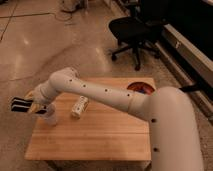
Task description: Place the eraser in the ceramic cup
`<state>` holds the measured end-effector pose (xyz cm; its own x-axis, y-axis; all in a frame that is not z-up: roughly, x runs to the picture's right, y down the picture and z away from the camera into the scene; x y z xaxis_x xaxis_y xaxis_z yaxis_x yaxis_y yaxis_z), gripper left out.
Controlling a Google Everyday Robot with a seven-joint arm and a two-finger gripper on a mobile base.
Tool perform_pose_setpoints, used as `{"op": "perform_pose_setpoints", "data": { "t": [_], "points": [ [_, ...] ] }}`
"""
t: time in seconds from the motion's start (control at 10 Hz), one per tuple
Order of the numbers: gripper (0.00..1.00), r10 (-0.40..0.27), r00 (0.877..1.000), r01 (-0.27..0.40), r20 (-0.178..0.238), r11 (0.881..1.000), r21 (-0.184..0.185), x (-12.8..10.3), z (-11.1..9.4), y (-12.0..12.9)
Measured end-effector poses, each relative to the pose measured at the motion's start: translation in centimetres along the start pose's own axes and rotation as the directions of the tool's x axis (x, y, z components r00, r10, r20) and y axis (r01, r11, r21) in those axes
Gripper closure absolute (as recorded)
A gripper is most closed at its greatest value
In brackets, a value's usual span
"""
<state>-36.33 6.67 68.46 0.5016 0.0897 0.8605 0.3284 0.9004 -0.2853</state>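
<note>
The gripper [34,106] is opening on the black oblong striped eraser [23,104] just above the small whitish ceramic cup [49,118] at the wooden bench's [100,140] left edge; finishing the release remains.

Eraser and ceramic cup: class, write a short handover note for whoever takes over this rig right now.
Gripper: at the table's left edge, jaws opening on the eraser, which sticks out leftward past the edge.
Ceramic cup: upright on the table's left side, just below and right of the gripper.
White bottle lies on its side nearby; orange-red bowl at far right.
Done: eraser picked up and carried near the cup.
Left: finish releasing it into the cup.
</note>
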Motion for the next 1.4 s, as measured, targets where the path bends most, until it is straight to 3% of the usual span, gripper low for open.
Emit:
{"op": "perform_pose_setpoints", "data": {
  "t": [0.2,0.4,0.5,0.9,1.4],
  "points": [
    [0.46,-0.01,1.0,0.01,0.017,1.0,0.024,0.4,0.1,0.0],
    [0.26,-0.005,1.0,0.004,0.025,1.0,0.027,1.3,0.4,0.6],
    [0.21,0.001,1.0,-0.002,0.027,1.0,0.024,1.7,0.7,1.0],
    [0.2,0.025,0.999,-0.026,0.028,0.999,0.028,3.0,1.2,1.5],
    [0.2,-0.008,0.999,0.003,0.046,0.994,0.109,1.8,-1.0,0.0]
  ]
}}
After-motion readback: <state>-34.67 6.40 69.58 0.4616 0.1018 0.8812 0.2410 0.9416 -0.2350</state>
